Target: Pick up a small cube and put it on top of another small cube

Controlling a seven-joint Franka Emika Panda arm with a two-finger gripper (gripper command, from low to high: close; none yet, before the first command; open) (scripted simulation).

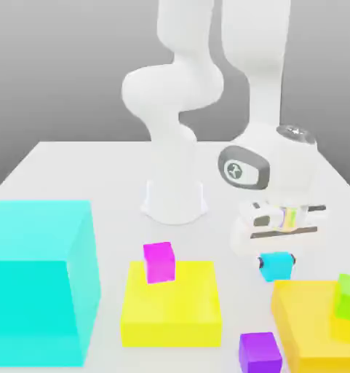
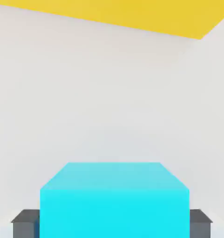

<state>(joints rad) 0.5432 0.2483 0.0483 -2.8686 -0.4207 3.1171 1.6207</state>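
Exterior view, one small cyan cube in gripper, two yellow blocks

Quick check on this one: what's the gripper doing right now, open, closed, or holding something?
Gripper: closed on the small cyan cube, one finger against each side of it.

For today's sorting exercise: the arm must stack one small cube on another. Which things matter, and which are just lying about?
Job: gripper, small cyan cube between its fingers; candidate bases: magenta cube, purple cube, green cube.

Lying about: huge cyan block, yellow block, orange block.
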